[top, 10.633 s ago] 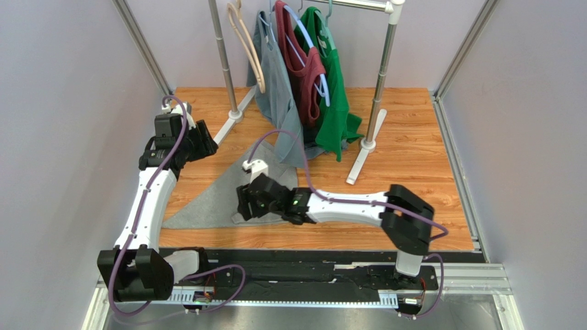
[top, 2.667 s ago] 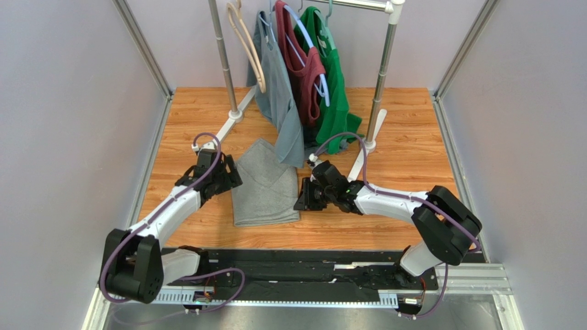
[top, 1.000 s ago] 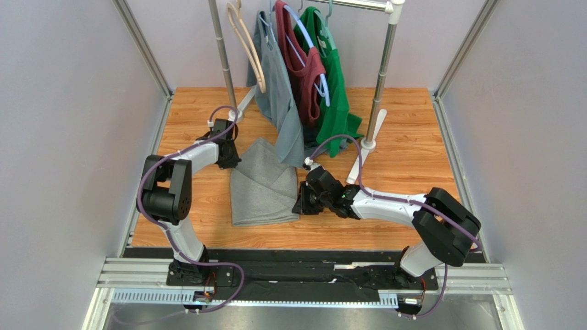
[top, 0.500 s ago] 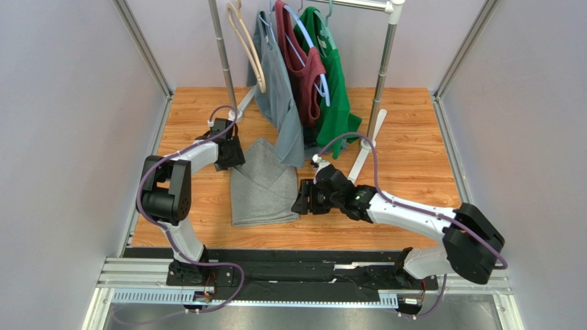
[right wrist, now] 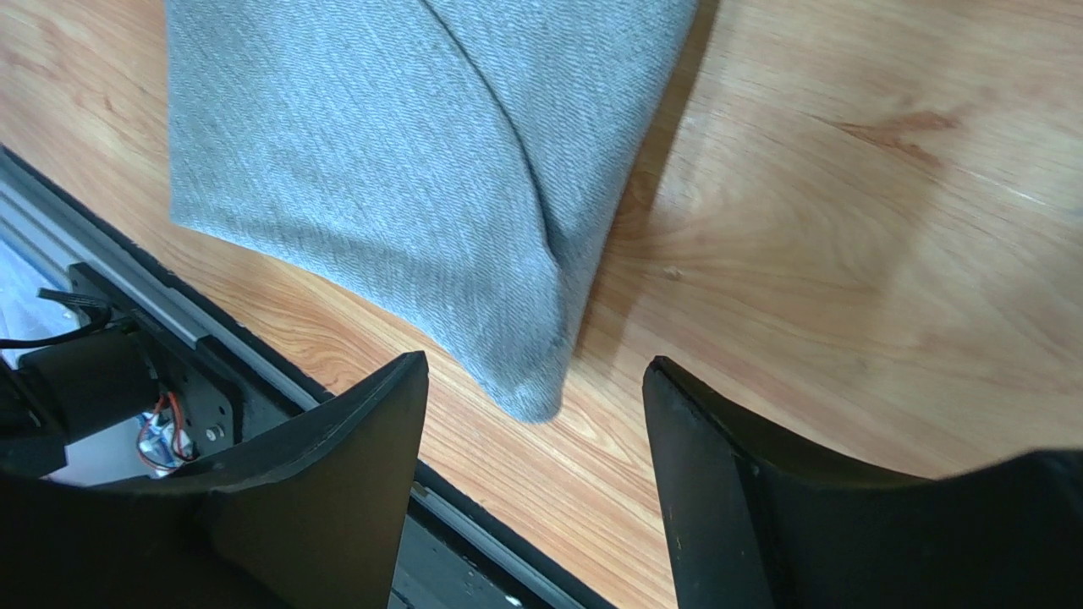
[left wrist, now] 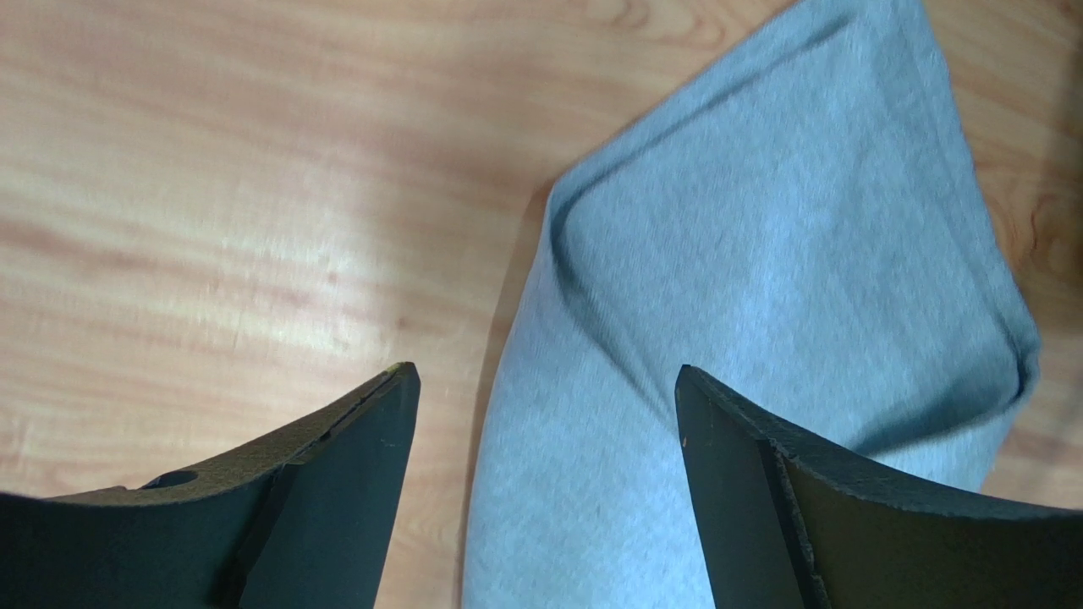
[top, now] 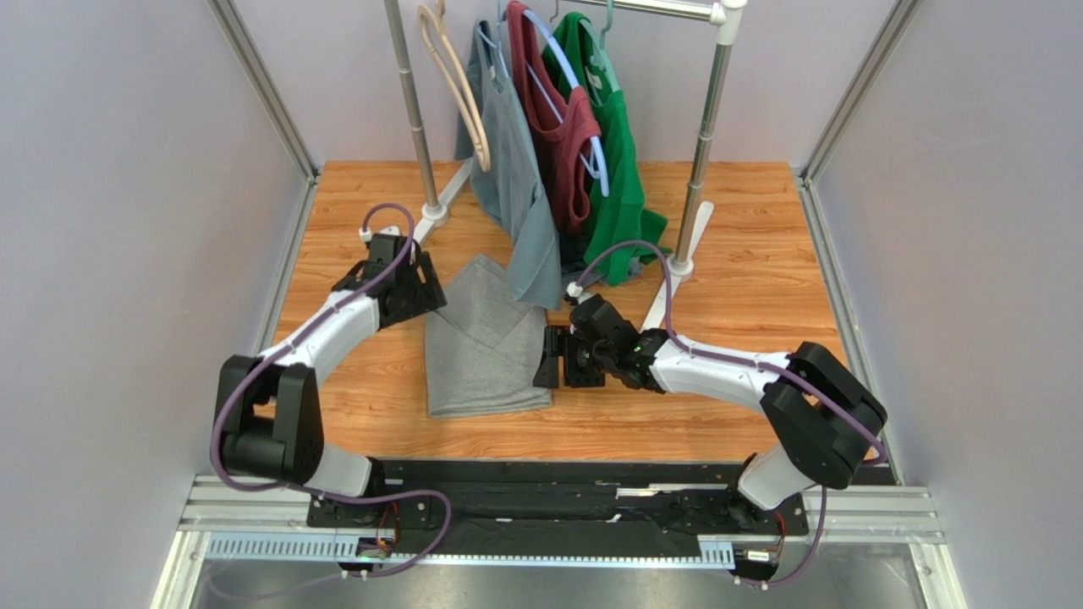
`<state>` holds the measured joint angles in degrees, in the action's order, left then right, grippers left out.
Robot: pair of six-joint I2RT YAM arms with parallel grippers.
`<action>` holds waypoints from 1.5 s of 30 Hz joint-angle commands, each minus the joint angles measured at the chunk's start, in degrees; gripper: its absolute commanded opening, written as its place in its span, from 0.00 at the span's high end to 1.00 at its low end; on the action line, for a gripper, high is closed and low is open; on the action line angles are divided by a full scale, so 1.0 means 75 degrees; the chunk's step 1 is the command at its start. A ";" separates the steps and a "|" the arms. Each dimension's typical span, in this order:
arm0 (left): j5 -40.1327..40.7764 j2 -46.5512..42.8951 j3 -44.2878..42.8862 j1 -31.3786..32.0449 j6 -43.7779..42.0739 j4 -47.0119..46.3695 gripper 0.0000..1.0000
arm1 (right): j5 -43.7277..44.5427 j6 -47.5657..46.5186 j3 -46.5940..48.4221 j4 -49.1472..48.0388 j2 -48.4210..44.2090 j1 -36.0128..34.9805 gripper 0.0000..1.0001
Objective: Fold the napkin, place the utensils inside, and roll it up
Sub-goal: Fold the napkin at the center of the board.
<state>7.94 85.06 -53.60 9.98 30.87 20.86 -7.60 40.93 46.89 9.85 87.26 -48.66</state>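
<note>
The grey napkin point(top: 486, 343) lies folded into a narrow upright shape on the wooden table, its flaps overlapping in a V. It also shows in the left wrist view point(left wrist: 750, 343) and the right wrist view point(right wrist: 407, 165). My left gripper point(top: 426, 300) is open and empty at the napkin's upper left edge, straddling that edge point(left wrist: 544, 381). My right gripper point(top: 547, 359) is open and empty beside the napkin's lower right corner point(right wrist: 534, 387). No fork shows in any view.
A clothes rack point(top: 697, 152) stands at the back with a grey shirt point(top: 515, 165), a maroon top point(top: 559, 127), a green shirt point(top: 617, 152) and a bare hanger point(top: 460, 95). The rack's white feet point(top: 667, 298) lie behind my left gripper and my right arm. The table's near edge and a black rail point(right wrist: 153, 343) are close.
The napkin went from a wide triangle to a narrow folded shape. In the last second my left forearm swung outward to the left; my right gripper stayed by the napkin's right edge.
</note>
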 commanded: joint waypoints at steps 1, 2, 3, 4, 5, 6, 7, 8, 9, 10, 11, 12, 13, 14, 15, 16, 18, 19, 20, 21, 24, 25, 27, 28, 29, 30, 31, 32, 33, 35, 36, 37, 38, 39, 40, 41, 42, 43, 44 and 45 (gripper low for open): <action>-0.0612 -0.1095 0.1108 -0.0030 0.0569 -0.0320 0.18 | -0.0521 0.0273 -0.0076 -0.1054 0.0317 -0.0003 0.33; -0.0753 -0.1284 0.1379 -0.0030 0.0676 -0.0425 0.18 | -0.0569 0.0320 -0.0135 -0.1241 0.0376 0.0008 0.34; -0.0894 -0.1657 0.1637 -0.0030 0.0769 -0.0612 0.19 | -0.0627 0.0448 -0.0182 -0.1243 0.0411 -0.0003 0.35; -0.1000 -0.1847 0.2069 -0.0030 0.0886 -0.0648 0.19 | -0.0674 0.0496 -0.0263 -0.1243 0.0481 0.0008 0.35; -0.1152 -0.2034 0.2259 -0.0030 0.0934 -0.0660 0.19 | -0.0686 0.0519 -0.0299 -0.1463 0.0494 0.0008 0.36; -0.1199 -0.2396 0.2597 -0.0030 0.0969 -0.0672 0.20 | -0.0675 0.0566 -0.0346 -0.1477 0.0494 0.0008 0.37; -0.1397 -0.2550 0.2774 -0.0030 0.1074 -0.0707 0.20 | -0.0640 0.0578 -0.0462 -0.1512 0.0494 0.0008 0.37; -0.1527 -0.2737 0.2950 -0.0030 0.1145 -0.0765 0.21 | -0.0605 0.0578 -0.0510 -0.1593 0.0494 -0.0003 0.38; -0.1644 -0.3018 0.3265 -0.0030 0.1227 -0.0917 0.21 | -0.0593 0.0578 -0.0557 -0.1629 0.0505 0.0008 0.40; -0.1761 -0.3148 0.3407 -0.0030 0.1320 -0.0988 0.21 | -0.0581 0.0543 -0.0569 -0.1664 0.0540 0.0008 0.41; -0.1751 -0.3219 0.3537 -0.0030 0.1333 -0.1047 0.21 | -0.0581 0.0555 -0.0615 -0.1769 0.0622 0.0008 0.43; -0.1728 -0.3313 0.3747 -0.0030 0.1344 -0.1221 0.22 | -0.0593 0.0555 -0.0616 -0.1840 0.0669 -0.0003 0.45; -0.1739 -0.3313 0.3818 -0.0030 0.1321 -0.1316 0.23 | -0.0604 0.0578 -0.0639 -0.1910 0.0704 0.0008 0.47; -0.1820 -0.3279 0.3889 -0.0030 0.1310 -0.1433 0.23 | -0.0593 0.0613 -0.0686 -0.2061 0.0786 0.0008 0.48; -0.1925 -0.3151 0.3947 -0.0030 0.1298 -0.1689 0.23 | -0.0604 0.0625 -0.0686 -0.2121 0.0821 0.0008 0.49; -0.2182 -0.3045 0.3971 -0.0030 0.1298 -0.1843 0.23 | -0.0616 0.0637 -0.0698 -0.2168 0.0833 0.0008 0.50; -0.2266 -0.2869 0.3890 -0.0030 0.1274 -0.2019 0.24 | -0.0593 0.0637 -0.0698 -0.2239 0.0904 0.0008 0.52; -0.2162 -0.2845 0.3855 -0.0030 0.1251 -0.2020 0.24 | -0.0570 0.0637 -0.0686 -0.2250 0.0915 0.0008 0.53; -0.2103 -0.2798 0.3819 -0.0030 0.1239 -0.2020 0.24 | -0.0569 0.0625 -0.0675 -0.2250 0.0927 0.0008 0.54; -0.2068 -0.2728 0.3738 -0.0030 0.1204 -0.1962 0.24 | -0.0569 0.0613 -0.0663 -0.2250 0.0939 -0.0003 0.55; -0.2114 -0.2541 0.3644 -0.0030 0.1134 -0.1961 0.25 | -0.0569 0.0625 -0.0663 -0.2227 0.0951 0.0008 0.58; -0.2218 -0.2494 0.3632 -0.0030 0.1087 -0.1996 0.25 | -0.0546 0.0625 -0.0663 -0.2215 0.0974 -0.0003 0.59; -0.2255 -0.2365 0.3538 -0.0030 0.1040 -0.1997 0.25 | -0.0511 0.0613 -0.0663 -0.2168 0.0986 -0.0003 0.66; -0.2301 -0.2341 0.3515 -0.0030 0.0959 -0.1985 0.25 | -0.0499 0.0613 -0.0663 -0.2168 0.1009 0.0008 0.68; -0.2313 -0.2318 0.3491 -0.0030 0.0946 -0.1996 0.25 | -0.0487 0.0602 -0.0663 -0.2145 0.1033 -0.0003 0.69; -0.2325 -0.2306 0.3479 -0.0030 0.0911 -0.1973 0.25 | -0.0499 0.0613 -0.0663 -0.2133 0.1044 0.0008 0.71; -0.2325 -0.2317 0.3491 -0.0030 0.0899 -0.1973 0.25 | -0.0522 0.0625 -0.0651 -0.2145 0.1045 0.0008 0.73; -0.2325 -0.2317 0.3491 -0.0030 0.0899 -0.1985 0.25 | -0.0522 0.0637 -0.0651 -0.2133 0.1068 0.0008 0.74; -0.2325 -0.2364 0.3514 -0.0030 0.0876 -0.1962 0.25 | -0.0511 0.0683 -0.0651 -0.2122 0.1068 -0.0003 0.76; -0.2337 -0.2411 0.3526 -0.0018 0.0841 -0.1938 0.25 | -0.0511 0.0730 -0.0651 -0.2052 0.1010 -0.0003 0.80; -0.2325 -0.2458 0.3526 -0.0018 0.0771 -0.1915 0.24 | -0.0488 0.0765 -0.0663 -0.1993 0.0963 0.0008 0.84; -0.2313 -0.2481 0.3526 -0.0006 0.0736 -0.1880 0.24 | -0.0418 0.0812 -0.0663 -0.1877 0.0904 0.0008 0.85; -0.2278 -0.2516 0.3526 0.0052 0.0700 -0.1810 0.24 | -0.0371 0.0824 -0.0686 -0.1794 0.0788 -0.0003 0.85; -0.2139 -0.2563 0.3515 0.0134 0.0654 -0.1763 0.24 | -0.0231 0.0836 -0.0698 -0.1701 0.0729 -0.0004 0.85; -0.2021 -0.2587 0.3503 0.0227 0.0630 -0.1716 0.23 | -0.0183 0.0813 -0.0698 -0.1479 0.0670 0.0020 0.85; -0.1916 -0.2599 0.3479 0.0472 0.0595 -0.1599 0.23 | -0.0136 0.0824 -0.0709 -0.1384 0.0623 0.0031 0.86; -0.1694 -0.2610 0.3421 0.0602 0.0548 -0.1563 0.23 | -0.0101 0.0824 -0.0721 -0.1348 0.0495 0.0032 0.87; -0.1599 -0.2622 0.3409 0.0708 0.0536 -0.1517 0.23 | -0.0089 0.0824 -0.0744 -0.1104 0.0413 0.0055 0.87; -0.1517 -0.2657 0.3409 0.0813 0.0548 -0.1493 0.23 | -0.0077 0.0836 -0.0756 -0.1009 0.0354 0.0067 0.88; -0.1366 -0.2692 0.3421 0.0942 0.0571 -0.1481 0.23 | -0.0066 0.0836 -0.0814 -0.0950 0.0225 0.0078 0.89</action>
<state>-6.39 66.57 -25.96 13.91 36.69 8.80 -10.37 46.61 41.98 -1.04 92.97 -48.60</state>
